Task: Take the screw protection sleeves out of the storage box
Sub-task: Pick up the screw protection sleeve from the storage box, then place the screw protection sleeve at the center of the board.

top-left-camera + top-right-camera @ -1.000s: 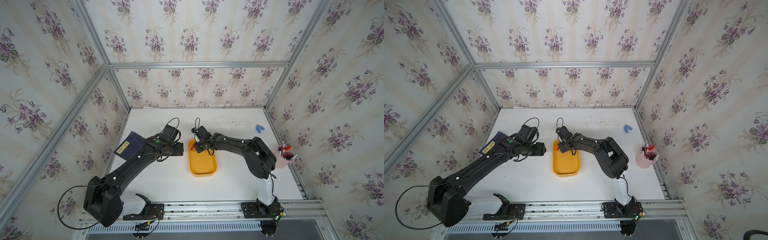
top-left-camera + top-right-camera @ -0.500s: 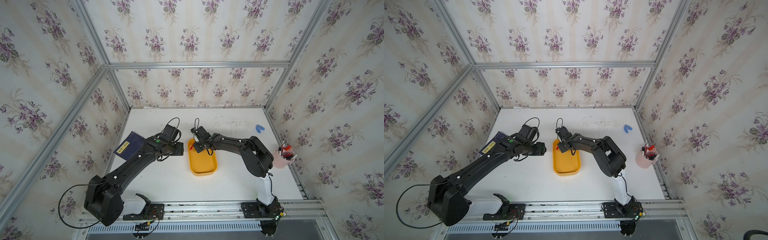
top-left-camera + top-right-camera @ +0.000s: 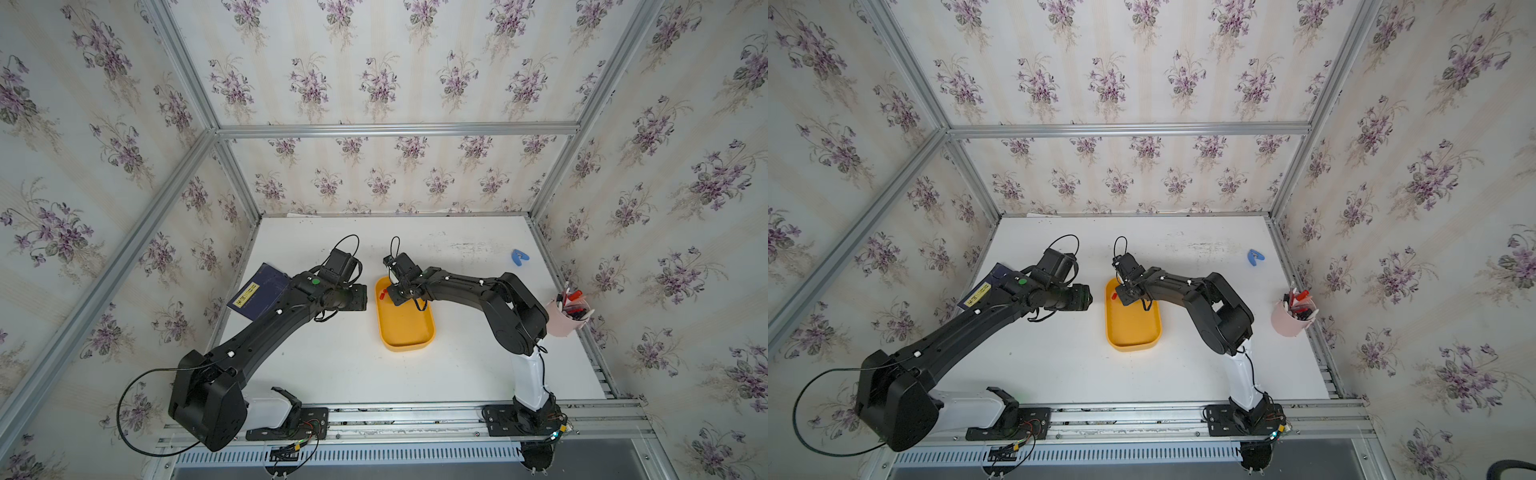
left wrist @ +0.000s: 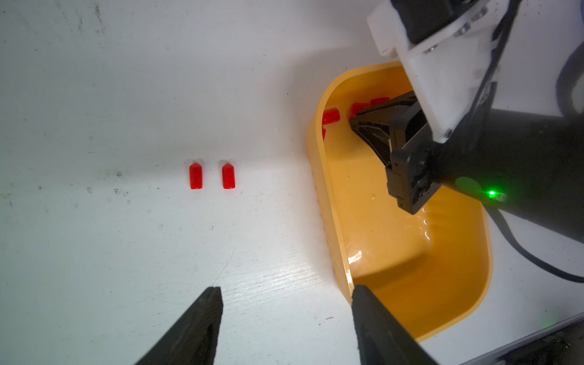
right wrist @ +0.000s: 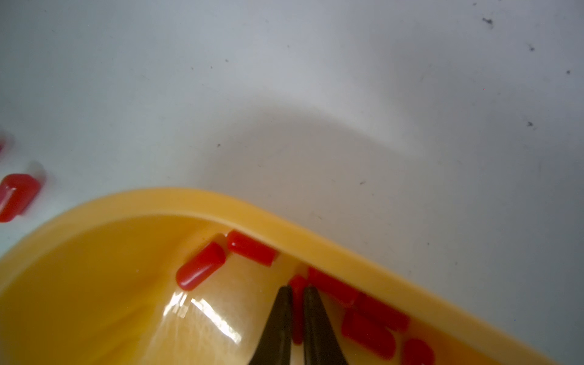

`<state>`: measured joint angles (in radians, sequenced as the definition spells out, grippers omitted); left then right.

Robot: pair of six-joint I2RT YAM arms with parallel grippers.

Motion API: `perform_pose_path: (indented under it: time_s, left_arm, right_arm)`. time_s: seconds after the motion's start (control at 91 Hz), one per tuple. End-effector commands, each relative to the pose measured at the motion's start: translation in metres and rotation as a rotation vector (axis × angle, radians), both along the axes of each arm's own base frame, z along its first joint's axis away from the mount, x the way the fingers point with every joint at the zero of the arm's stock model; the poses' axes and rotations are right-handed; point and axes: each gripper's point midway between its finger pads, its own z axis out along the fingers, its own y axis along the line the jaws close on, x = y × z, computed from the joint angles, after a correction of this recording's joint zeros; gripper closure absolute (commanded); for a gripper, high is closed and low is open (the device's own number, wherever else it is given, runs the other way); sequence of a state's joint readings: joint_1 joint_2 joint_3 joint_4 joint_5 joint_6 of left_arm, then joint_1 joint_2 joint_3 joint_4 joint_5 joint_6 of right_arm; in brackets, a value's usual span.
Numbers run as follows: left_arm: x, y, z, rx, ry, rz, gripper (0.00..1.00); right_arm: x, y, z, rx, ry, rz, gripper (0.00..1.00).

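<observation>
On the white counter [image 3: 332, 365], walled by floral paper [image 3: 374, 83], the yellow storage box [image 3: 409, 347] holds screw protection sleeves [image 5: 202, 270] at its far end; the right claw [image 5: 297, 289] pinches one there. Two lie outside, near the empty, spread left claw [image 4: 286, 294].

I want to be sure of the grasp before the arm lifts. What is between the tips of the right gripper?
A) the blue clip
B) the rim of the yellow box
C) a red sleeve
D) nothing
C: in the right wrist view, a red sleeve sits pinched between the closed tips of the right gripper, inside the storage box and below its rim.
</observation>
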<state>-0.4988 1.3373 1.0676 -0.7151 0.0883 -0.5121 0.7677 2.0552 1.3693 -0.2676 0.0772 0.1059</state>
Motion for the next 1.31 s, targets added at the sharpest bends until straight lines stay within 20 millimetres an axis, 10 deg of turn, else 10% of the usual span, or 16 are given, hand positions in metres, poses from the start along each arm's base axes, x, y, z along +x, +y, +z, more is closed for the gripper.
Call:
perform_pose_path:
  time_s: [0.0,0.495,0.725,1.011,1.297]
  left_arm:
    - [0.000,0.002,-0.001,0.019,0.001,-0.002,0.30]
    - [-0.001,0.003,-0.005,0.029,0.012,-0.009,0.31]
    - [-0.002,0.004,-0.006,0.036,0.012,-0.013,0.30]
    - [-0.001,0.003,-0.009,0.037,0.020,-0.018,0.31]
    - [0.001,0.002,-0.011,0.041,0.027,-0.018,0.31]
  right_arm:
    - [-0.002,-0.003,0.007,0.011,0.012,-0.034,0.88]
    - [-0.006,-0.015,0.064,0.193,0.042,-0.122,0.86]
    - [0.007,-0.078,0.089,0.221,0.006,-0.255,0.84]
    - [0.016,-0.176,0.061,0.162,-0.002,-0.425,0.83]
    - [0.030,-0.211,0.025,0.100,0.008,-0.485,0.83]
